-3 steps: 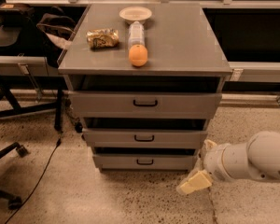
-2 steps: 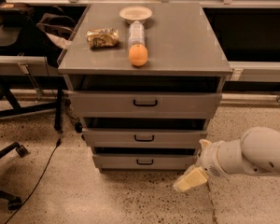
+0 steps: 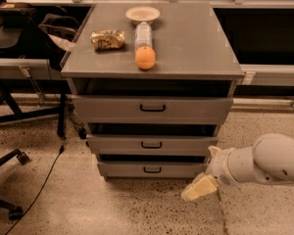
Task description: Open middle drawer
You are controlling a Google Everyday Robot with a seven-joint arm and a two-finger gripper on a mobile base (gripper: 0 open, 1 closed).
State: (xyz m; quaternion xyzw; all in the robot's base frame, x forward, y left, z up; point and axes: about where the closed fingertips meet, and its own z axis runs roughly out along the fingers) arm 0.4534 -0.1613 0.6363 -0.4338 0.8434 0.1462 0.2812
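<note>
From where I stand, the grey metal cabinet [image 3: 196, 43] has its three drawers facing out. The middle drawer [image 3: 112, 144], a wide flat grey front with a small black bar handle [image 3: 151, 145], sits pushed in and untouched. The white arm's cream-coloured gripper [image 3: 200, 187] hangs low over the speckled floor, off the cabinet's lower right corner and apart from every drawer. It is spread wide open. It probably comes in from the side to keep the fronts in view, and must rise and move left to reach that handle. A round orange [image 3: 145, 58] rests on top, touching a clear plastic bottle [image 3: 143, 32].
</note>
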